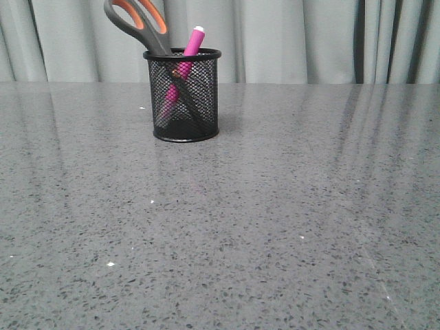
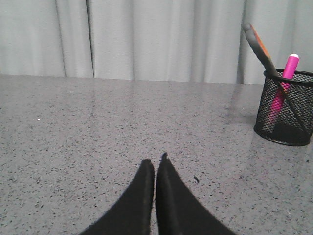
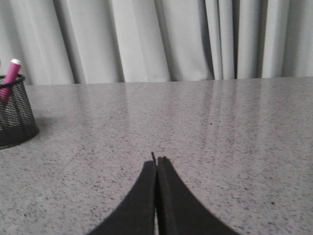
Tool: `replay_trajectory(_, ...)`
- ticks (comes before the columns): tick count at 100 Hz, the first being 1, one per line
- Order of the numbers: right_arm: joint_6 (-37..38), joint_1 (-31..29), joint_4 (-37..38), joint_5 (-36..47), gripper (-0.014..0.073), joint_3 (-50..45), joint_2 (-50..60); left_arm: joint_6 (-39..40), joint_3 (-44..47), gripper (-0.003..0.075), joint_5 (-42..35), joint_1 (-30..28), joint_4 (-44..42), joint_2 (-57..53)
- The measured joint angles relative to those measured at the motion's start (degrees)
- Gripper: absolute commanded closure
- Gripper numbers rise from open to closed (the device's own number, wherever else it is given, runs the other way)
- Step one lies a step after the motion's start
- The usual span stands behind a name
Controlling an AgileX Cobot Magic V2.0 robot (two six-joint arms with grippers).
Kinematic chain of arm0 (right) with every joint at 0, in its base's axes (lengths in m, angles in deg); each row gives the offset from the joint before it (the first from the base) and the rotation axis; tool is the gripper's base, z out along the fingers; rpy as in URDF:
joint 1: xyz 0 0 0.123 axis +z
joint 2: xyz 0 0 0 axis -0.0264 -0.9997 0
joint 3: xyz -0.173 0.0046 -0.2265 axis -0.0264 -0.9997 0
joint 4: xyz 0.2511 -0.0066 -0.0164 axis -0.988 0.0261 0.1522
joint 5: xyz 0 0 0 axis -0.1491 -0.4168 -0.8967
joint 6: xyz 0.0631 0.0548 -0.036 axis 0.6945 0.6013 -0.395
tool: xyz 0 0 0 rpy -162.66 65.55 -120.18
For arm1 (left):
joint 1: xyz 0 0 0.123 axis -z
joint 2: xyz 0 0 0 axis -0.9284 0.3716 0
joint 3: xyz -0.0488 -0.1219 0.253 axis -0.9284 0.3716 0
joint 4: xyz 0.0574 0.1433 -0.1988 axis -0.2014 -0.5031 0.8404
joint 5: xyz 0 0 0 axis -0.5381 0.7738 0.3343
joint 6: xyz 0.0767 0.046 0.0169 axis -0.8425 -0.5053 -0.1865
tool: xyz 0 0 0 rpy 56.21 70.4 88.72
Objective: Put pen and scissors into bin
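The black wire-mesh bin stands upright on the grey speckled table, at the far left of centre. The magenta pen leans inside it, its whitish cap above the rim. The scissors stand in it blades down, the grey and orange handles sticking out to the left. The bin also shows in the left wrist view with the pen and scissors, and in the right wrist view with the pen. My left gripper and right gripper are shut and empty, low over the table, well away from the bin.
Grey-white curtains hang behind the table's far edge. The speckled table top stretches in front of and to the right of the bin. Neither arm shows in the front view.
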Motion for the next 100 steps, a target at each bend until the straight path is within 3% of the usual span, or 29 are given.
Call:
replay_trajectory(44, -2.9, -9.1, -1.0, -6.4, 0.0662, 0.0, 3.6, 0.0, 0.0, 0.0742, 0.0, 0.0, 0.0, 0.0)
replay_trajectory(100, -2.9, -9.2, -1.3, -13.2, 0.0662, 0.0, 3.8, 0.0, 0.0, 0.0742, 0.0, 0.0, 0.0, 0.0)
